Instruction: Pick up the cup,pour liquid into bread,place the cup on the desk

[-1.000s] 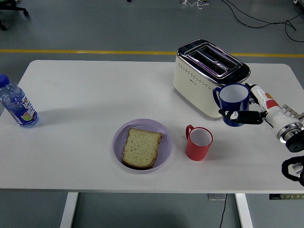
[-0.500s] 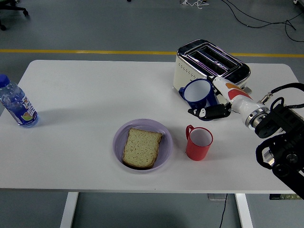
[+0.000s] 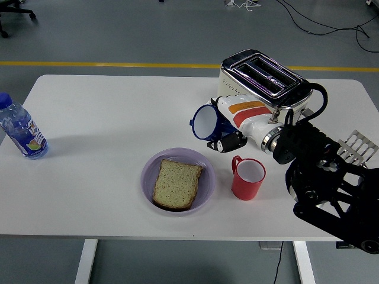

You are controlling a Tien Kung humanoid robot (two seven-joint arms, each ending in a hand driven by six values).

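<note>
My right hand [image 3: 228,127] is shut on a blue cup [image 3: 208,122] and holds it above the table, tipped to the left with its white inside facing left. It hangs just above and to the right of a purple plate [image 3: 204,192] that carries a slice of bread [image 3: 176,183]. No liquid is visible. A red cup [image 3: 247,178] stands upright to the right of the plate, below my right arm. My left arm is out of view.
A cream and chrome toaster [image 3: 263,86] stands behind my right hand. A water bottle [image 3: 21,129] with a blue cap stands at the table's far left edge. My right arm's black body [image 3: 331,189] covers the table's right front corner.
My right hand has carried the blue cup leftward from beside the toaster to above the plate's right side. The cup has tilted from upright to nearly on its side.
</note>
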